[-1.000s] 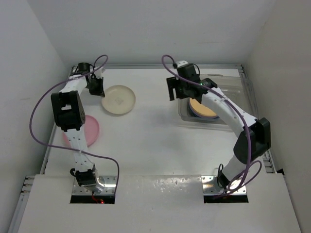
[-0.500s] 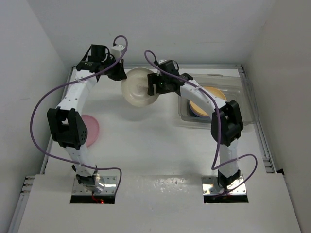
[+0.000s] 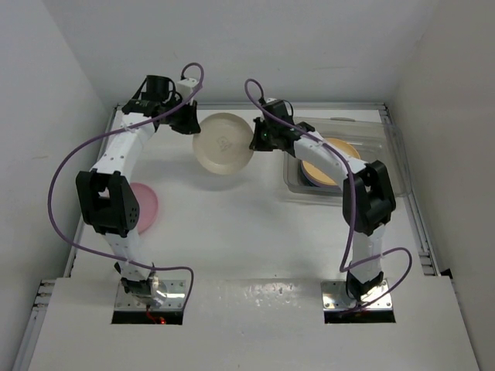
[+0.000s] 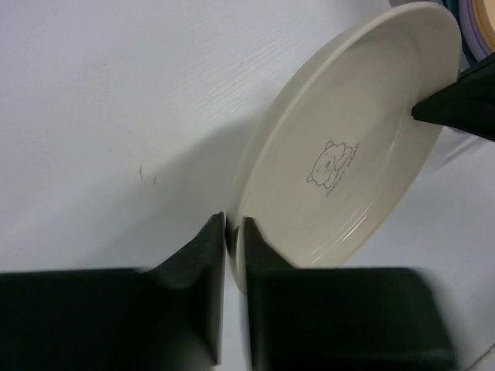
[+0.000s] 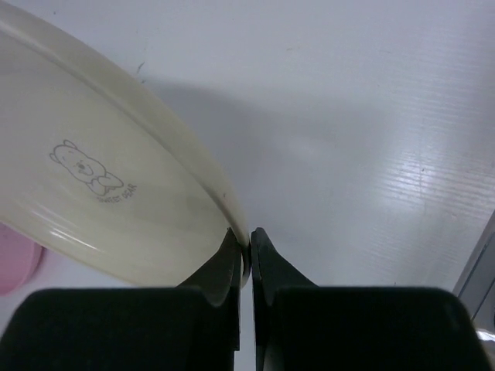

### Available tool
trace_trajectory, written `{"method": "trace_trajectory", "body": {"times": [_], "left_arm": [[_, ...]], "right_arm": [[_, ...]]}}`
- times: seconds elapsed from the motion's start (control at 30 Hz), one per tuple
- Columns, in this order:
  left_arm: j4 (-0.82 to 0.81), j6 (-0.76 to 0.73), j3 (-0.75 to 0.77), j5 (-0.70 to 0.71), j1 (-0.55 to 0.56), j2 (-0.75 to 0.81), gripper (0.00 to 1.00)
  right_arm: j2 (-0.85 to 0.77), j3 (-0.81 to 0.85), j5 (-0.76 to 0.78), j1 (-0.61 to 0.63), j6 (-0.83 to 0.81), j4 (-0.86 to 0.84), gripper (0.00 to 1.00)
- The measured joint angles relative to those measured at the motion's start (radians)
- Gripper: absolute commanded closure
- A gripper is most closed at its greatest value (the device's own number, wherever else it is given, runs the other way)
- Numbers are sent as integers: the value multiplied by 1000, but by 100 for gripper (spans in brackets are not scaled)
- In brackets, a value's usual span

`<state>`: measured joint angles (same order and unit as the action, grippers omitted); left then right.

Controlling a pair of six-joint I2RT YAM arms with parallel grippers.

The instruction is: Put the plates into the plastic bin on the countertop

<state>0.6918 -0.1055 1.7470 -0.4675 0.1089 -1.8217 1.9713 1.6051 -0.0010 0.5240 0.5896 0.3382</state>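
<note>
The left gripper (image 4: 234,226) is clenched on the near rim of a small round cream plate (image 4: 348,154). Its two dark fingers (image 4: 209,255) stand almost together, with the thin edge of the plate pinched between them. The right gripper (image 5: 249,236) is closed on the opposite rim of the same plate, jaws nearly touching, and one of its dark fingertips shows at the plate's far edge in the left wrist view.

So the cream plate hangs between the two grippers, tilted and lifted off the flat white countertop (image 3: 232,224), where it casts a shadow. A small bear drawing (image 4: 334,164) is printed in its middle. From above, the plate sits toward the back of the table, left of the clear rectangular plastic bin (image 3: 387,147) and apart from it.

Inside the bin lies a yellow-orange round plate (image 3: 340,147) stacked on a lavender one (image 3: 309,180), partly crossed by the right arm. A pink round plate (image 3: 145,202) rests flat on the countertop at the left side, half hidden behind the left arm.
</note>
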Motion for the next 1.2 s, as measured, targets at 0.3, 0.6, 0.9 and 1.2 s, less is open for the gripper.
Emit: {"method": "trace_trajectory", "body": {"times": [0.3,0.6,0.9,1.2], "left_arm": [[0,3,3,119,-43,0,1],[-13,6,-81,307,-303,31,1],[9,5,-173,311,-431,46,2],[14,-40,-230,303,-530,84,1]], "right_arm": [[-206,-118,-12,-177,51,87,100],[-507,-298,12,-596,72,328,100],[-358,-332,-37,-710,57,443,76],[-249,-298,-6,-676,1,478,38]]}}
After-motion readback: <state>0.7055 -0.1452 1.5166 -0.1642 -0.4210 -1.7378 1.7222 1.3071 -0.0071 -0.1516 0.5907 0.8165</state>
